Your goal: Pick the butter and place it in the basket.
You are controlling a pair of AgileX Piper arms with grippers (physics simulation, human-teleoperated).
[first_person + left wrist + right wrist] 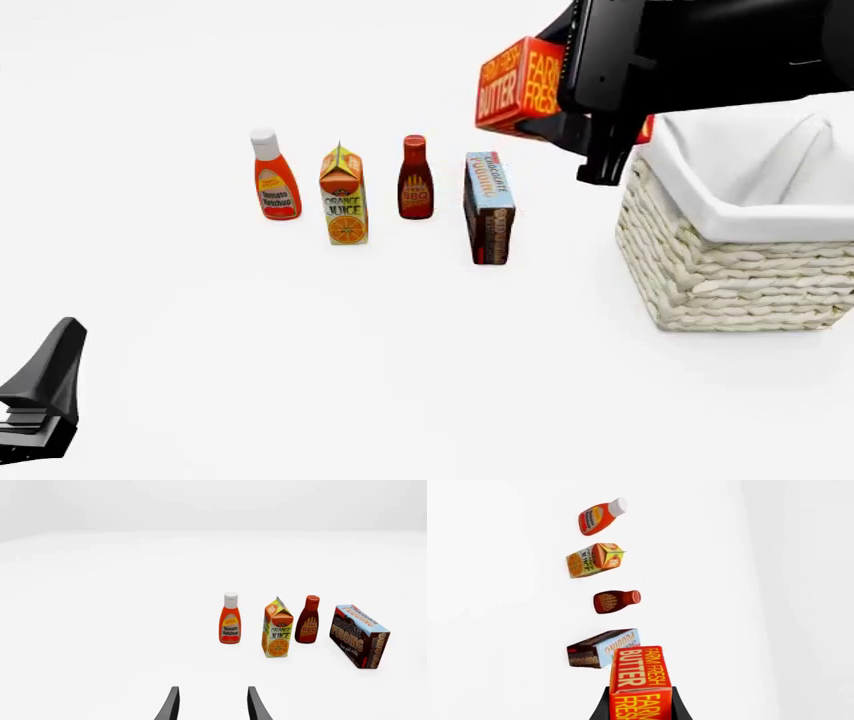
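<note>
Butter (518, 86) sits clamped in the right end effector (567, 115); basket (727, 270) lies just beside and below it.

On the table (400, 380), ketchup (274, 175), juice carton (343, 194), sauce bottle (415, 178) and pudding box (489, 207) stand in a row, left to right; the basket (727, 270) sits further right.

Red-orange butter (518, 85) (cream lettering), cream woven basket (727, 270) with white lining, brown-and-blue pudding box (489, 207), orange-patterned juice carton (343, 195)
</note>
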